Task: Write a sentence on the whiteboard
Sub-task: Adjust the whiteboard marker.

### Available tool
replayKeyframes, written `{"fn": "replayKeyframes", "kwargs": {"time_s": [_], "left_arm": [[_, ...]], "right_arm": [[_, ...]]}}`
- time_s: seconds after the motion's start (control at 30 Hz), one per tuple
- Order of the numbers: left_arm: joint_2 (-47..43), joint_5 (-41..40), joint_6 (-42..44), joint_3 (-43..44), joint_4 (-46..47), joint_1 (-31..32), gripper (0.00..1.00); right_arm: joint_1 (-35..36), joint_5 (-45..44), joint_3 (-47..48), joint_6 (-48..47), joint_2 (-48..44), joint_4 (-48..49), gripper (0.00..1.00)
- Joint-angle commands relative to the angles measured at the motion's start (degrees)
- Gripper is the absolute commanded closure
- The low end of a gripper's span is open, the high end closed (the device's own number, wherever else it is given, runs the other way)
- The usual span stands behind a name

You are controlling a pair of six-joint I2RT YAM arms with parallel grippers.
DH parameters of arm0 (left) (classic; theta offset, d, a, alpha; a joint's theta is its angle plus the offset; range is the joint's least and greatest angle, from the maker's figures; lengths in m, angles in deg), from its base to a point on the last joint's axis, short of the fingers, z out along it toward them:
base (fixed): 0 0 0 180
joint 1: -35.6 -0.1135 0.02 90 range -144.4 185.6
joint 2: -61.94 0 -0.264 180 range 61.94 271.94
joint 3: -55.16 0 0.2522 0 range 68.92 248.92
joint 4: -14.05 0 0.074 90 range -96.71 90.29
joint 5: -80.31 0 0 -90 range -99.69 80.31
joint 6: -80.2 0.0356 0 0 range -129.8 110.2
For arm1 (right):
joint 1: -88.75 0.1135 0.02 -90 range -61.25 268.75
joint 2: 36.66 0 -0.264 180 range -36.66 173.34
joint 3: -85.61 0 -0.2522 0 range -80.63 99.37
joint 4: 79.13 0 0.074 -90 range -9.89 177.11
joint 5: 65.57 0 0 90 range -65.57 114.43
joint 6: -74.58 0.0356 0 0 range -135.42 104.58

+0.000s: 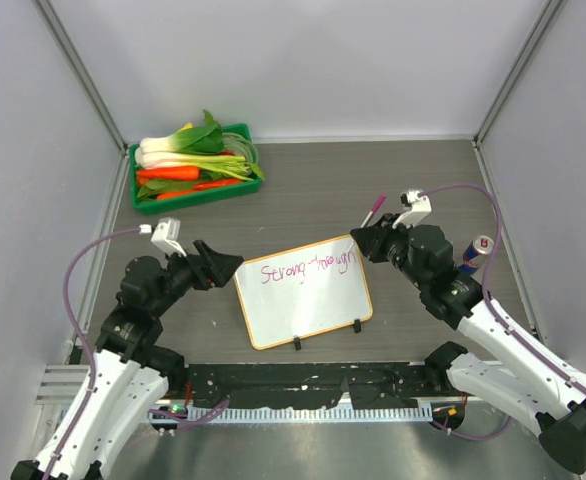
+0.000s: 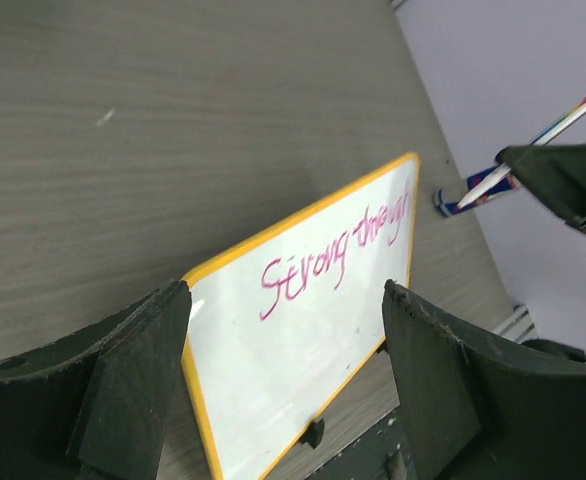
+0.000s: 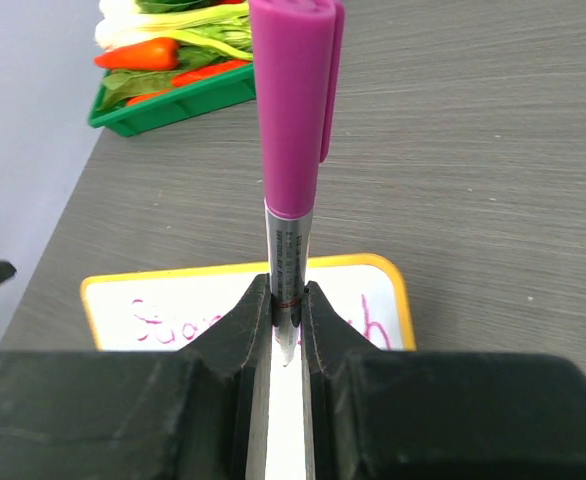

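A fixed overhead camera looks steeply down on the whole table [image 1: 323,195]; the two wrist cameras, low and close, face inward, both catching the whiteboard [image 1: 303,295] low in frame.

Bright, even light (soft shadows)

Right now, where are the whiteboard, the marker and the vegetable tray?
whiteboard [image 1: 308,305]: top view, bare white middle.
marker [image 3: 293,150]: right wrist view, pink cap.
tray [image 1: 195,199]: top view, green near wall.
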Motion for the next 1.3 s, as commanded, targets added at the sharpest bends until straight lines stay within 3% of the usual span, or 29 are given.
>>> {"fn": "replayKeyframes", "kwargs": {"time_s": [0.0,0.2,0.33,0.57,0.77,1.0,1.2,1.27], "left_arm": [[3.83,-2.54,4.37,9.09,-5.06,-0.26,0.19],[14.55,10.54,6.22,19.11,-0.59,-0.08,0.19],[22.55,17.58,6.31,24.30,3.80,3.51,0.19],[35.74,21.55,6.22,29.40,11.89,14.94,0.21],[41.02,22.17,5.78,29.58,18.22,19.34,0.28],[44.10,21.38,5.69,30.11,20.78,21.10,0.58],[43.75,20.76,6.39,30.02,19.38,21.28,0.99],[43.05,19.97,6.74,29.85,18.50,21.28,1.00]], "right_arm": [[-0.07,7.82,4.73,0.85,1.29,2.32,0.99],[-0.16,14.78,6.23,2.95,3.22,5.64,0.99],[-0.07,19.35,5.97,6.03,4.72,8.73,0.99],[-0.07,23.75,5.09,12.00,6.74,16.02,0.99],[-0.07,24.28,5.53,13.85,7.18,17.26,0.99],[-0.07,24.89,5.53,14.91,7.27,18.22,0.99],[0.01,24.54,5.35,15.96,7.00,18.23,0.99],[-0.16,24.45,5.70,16.23,7.27,17.88,0.99]]}}
